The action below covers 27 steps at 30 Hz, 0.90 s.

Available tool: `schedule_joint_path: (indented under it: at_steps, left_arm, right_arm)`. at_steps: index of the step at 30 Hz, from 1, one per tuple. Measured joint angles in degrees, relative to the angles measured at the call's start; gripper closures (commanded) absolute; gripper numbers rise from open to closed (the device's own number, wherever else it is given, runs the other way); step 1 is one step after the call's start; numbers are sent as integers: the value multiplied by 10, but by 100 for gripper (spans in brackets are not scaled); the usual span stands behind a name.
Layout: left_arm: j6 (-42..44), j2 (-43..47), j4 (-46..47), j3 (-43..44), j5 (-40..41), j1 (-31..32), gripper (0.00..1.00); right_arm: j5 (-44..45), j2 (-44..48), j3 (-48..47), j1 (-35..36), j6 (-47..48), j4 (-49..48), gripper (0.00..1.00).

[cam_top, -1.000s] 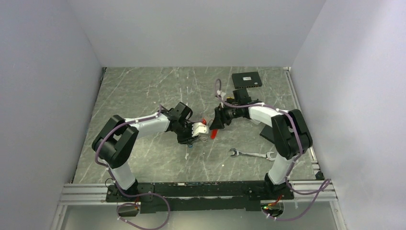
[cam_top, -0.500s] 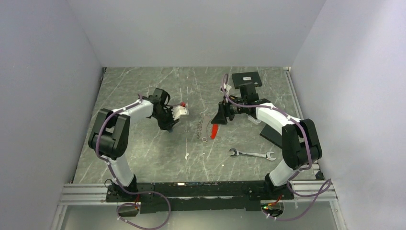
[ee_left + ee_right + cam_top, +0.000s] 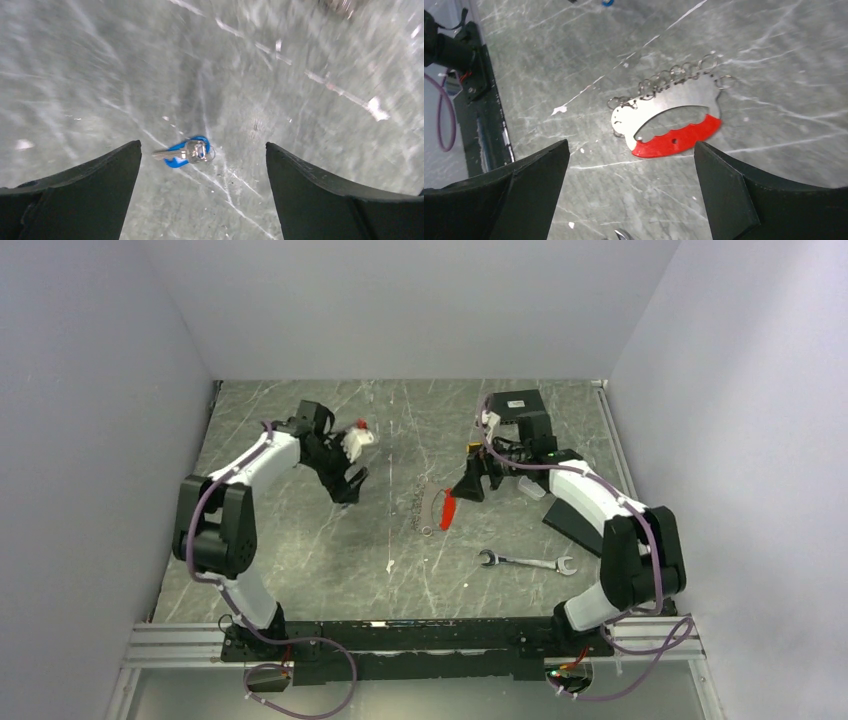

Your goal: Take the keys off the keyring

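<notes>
the left gripper (image 3: 202, 150) is hanging over the left half of the grey marbled table (image 3: 300, 540), its jaws standing wide apart and gripping nothing. its two black fingers (image 3: 75, 195) are framing a small silvery metal key with a blue head (image 3: 182, 152), which is lying flat on the table below them and touching neither finger. a small silvery piece is lying over the blue head. the left wrist view is blurring, so i cannot tell whether it is a ring or a second key

the right gripper (image 3: 631, 147) is hovering just right of the table's middle, and its jaws are likewise standing wide open with nothing between them. beneath it the keyring (image 3: 669, 112) is lying flat on the table, touching neither of its black fingers (image 3: 744, 195). it is showing as a flat silvery metal plate with a bright red edge, with a chain of thin silvery rings trailing along the side opposite the red. whether any key is hanging on those rings i cannot tell

the blue-headed key is lying well apart from the keyring, off to its left. a long silver open-ended wrench (image 3: 525, 562) is lying on the table nearer the arm bases than the keyring and apart from it. a flat black box (image 3: 515, 403) is sitting at the far right of the table, behind the right arm
</notes>
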State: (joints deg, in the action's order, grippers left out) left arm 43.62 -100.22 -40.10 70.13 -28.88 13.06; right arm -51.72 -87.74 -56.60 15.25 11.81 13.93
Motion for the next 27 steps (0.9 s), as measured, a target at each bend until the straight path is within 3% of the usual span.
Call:
schedule_joint_path:
  at_steps: [6, 13, 17, 27]
  left_arm:
    - [-105, 62, -11, 85, -62, -50, 1]
    - [-215, 42, -10, 144, -110, -208, 0]
    - [-270, 9, 6, 150, -108, -276, 1]
    - [-323, 2, 70, 47, -35, -292, 1]
  right_arm:
    - [16, 57, 0, -64, 6, 1, 0]
    - [39, 44, -10, -216, -22, -6, 0]
    - [73, 8, -19, -261, -35, -15, 0]
    - [129, -39, 1, -263, -46, -36, 0]
